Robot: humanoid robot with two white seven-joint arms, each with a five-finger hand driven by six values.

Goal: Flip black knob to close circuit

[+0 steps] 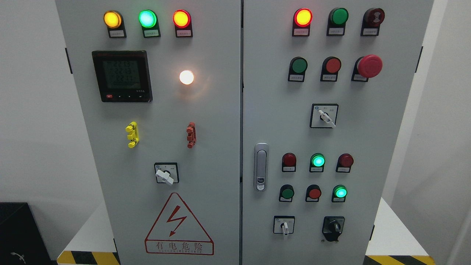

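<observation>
The black knob point(333, 227) sits on a black plate at the lower right of the grey cabinet's right door point(331, 132). Its handle points roughly up and to the left. Neither of my hands shows in the head view. Nothing touches the knob.
White-handled selector switches sit to the knob's left point(284, 226), higher on the right door point(325, 116) and on the left door point(165, 175). A red mushroom stop button point(369, 66), lit lamps, push buttons, a door latch point(261, 166) and a meter point(122, 76) cover the panel.
</observation>
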